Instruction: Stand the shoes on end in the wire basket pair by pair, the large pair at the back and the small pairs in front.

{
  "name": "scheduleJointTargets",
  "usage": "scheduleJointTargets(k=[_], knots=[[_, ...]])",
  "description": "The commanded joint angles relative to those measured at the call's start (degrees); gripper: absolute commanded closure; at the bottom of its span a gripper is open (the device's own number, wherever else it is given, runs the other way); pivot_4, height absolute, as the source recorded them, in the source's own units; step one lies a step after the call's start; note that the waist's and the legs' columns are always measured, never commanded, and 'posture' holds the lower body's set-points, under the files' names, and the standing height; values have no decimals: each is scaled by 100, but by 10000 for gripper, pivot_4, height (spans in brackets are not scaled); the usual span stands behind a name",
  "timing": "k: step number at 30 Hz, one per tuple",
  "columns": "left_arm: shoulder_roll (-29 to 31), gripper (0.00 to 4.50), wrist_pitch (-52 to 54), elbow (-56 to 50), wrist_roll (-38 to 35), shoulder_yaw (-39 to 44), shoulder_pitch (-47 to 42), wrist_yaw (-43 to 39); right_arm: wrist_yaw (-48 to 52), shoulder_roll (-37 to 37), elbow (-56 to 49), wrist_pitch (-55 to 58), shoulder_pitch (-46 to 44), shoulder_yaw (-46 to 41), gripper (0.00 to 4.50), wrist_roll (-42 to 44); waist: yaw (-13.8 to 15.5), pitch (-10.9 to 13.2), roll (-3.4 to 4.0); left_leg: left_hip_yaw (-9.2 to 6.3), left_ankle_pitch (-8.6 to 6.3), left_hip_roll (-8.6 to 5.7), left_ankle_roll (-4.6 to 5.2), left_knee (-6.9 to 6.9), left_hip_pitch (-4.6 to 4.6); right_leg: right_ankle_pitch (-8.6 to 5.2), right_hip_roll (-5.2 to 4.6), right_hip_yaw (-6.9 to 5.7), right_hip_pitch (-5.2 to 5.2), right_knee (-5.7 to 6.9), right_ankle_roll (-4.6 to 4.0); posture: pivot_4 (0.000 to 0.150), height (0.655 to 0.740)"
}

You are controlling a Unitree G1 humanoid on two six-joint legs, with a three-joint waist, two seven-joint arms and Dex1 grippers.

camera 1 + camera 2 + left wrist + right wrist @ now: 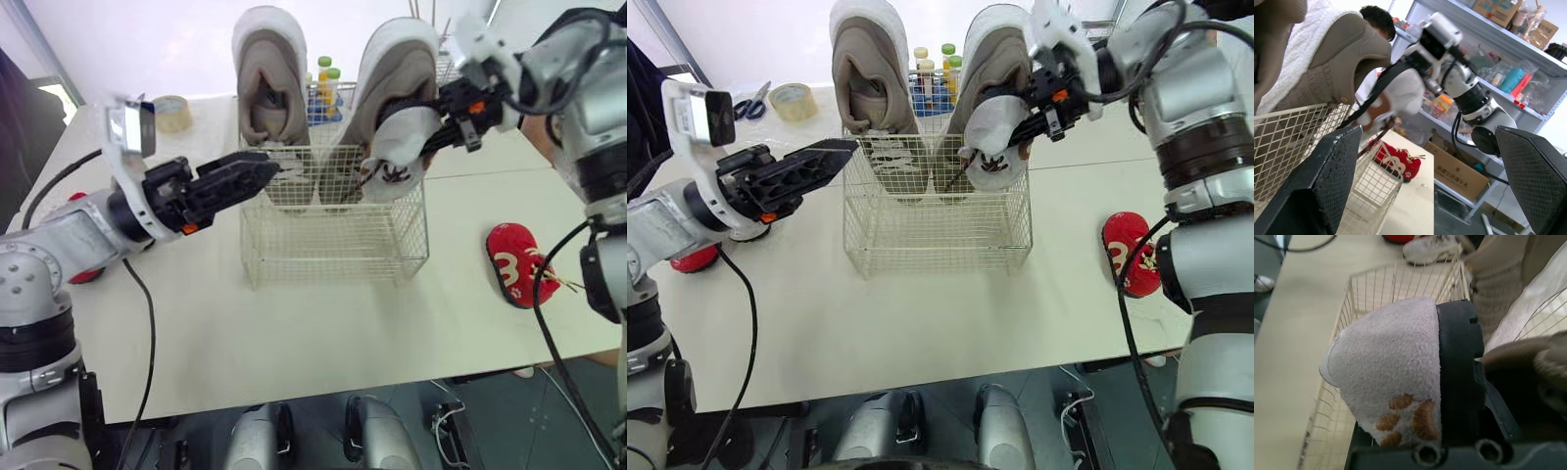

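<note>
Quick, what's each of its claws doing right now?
Left gripper: open, holding nothing.
Right gripper: shut on the small white shoe, above the wire basket.

Fleecy cloth slipper (1386,367), thin metal wire basket (333,245).

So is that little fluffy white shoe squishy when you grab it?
Probably squishy: the little white shoe looks fuzzy where the right tool pinches it. Likely light too, being small and held aloft. The fuzz probably keeps it from slipping.

Pale table (323,323), wire basket (333,240) mid-table, red small shoe (516,264) at right, tape roll (171,111) far left
</note>
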Motion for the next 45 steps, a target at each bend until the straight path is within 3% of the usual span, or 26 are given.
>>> scheduleJointTargets(k=[1, 8, 15, 16, 24, 33, 39, 45], knots=[[30, 347, -174, -279, -207, 96, 76, 143, 9, 103, 455, -414, -278, 215, 37617, -51, 3, 0, 1, 0, 0, 0, 0, 0, 0, 0, 0, 0, 0, 0, 0, 1500, 7400], [96, 347, -292, -424, -301, 102, 203, 306, 9, 201, 783, -660, -254, 565, 37617, 45, 18, 0, 1, -1, 0, -2, -3, 2, 3, 1, -3, 0, 4, 3, -1, 1500, 7400], [73, 0, -354, -339, -179, -2, 127, 245, 9, -32, 381, -642, -40, 656, 3409, 155, 10, 1, 2, -2, 0, -2, -3, 2, 3, 1, -4, -1, 3, 3, -1, 1500, 7400], [65, 0, -351, -316, -156, -24, 104, 214, 9, -93, 317, -658, -20, 604, 454, 149, 11, 2, 3, -2, 0, -2, -3, 2, 3, 1, -4, -1, 3, 3, -1, 1500, 7400], [62, 0, -362, -252, -59, -91, 42, 71, 9, -756, -814, -113, 88, -110, 454, 367, 25, 13, 13, -2, 0, -2, -3, 0, 1, 0, -4, -1, -2, 3, -1, 1500, 7400], [184, 0, -462, -224, 196, 41, 43, 143, -226, -1323, -2479, 1326, 508, -1852, 454, 453, 36, 14, 12, -2, -2, -2, -6, 1, 1, 0, -6, -1, -2, 3, -1, 1500, 7400], [426, 0, -944, 253, 1294, 255, -182, 674, -1450, -1013, -4513, 3618, 1483, -3338, 454, 2182, 49, 12, 6, -5, -6, -3, -13, 1, 1, 1, -13, -6, -2, 3, -3, 1500, 7400], [501, 0, -1239, 1267, 2838, 123, -774, 1855, -3162, -252, -6197, 4376, 2804, -3976, 454, 2983, 64, 12, 7, -5, -8, -8, -9, 0, 1, 5, -23, -11, 0, 6, -5, 1500, 7400]])
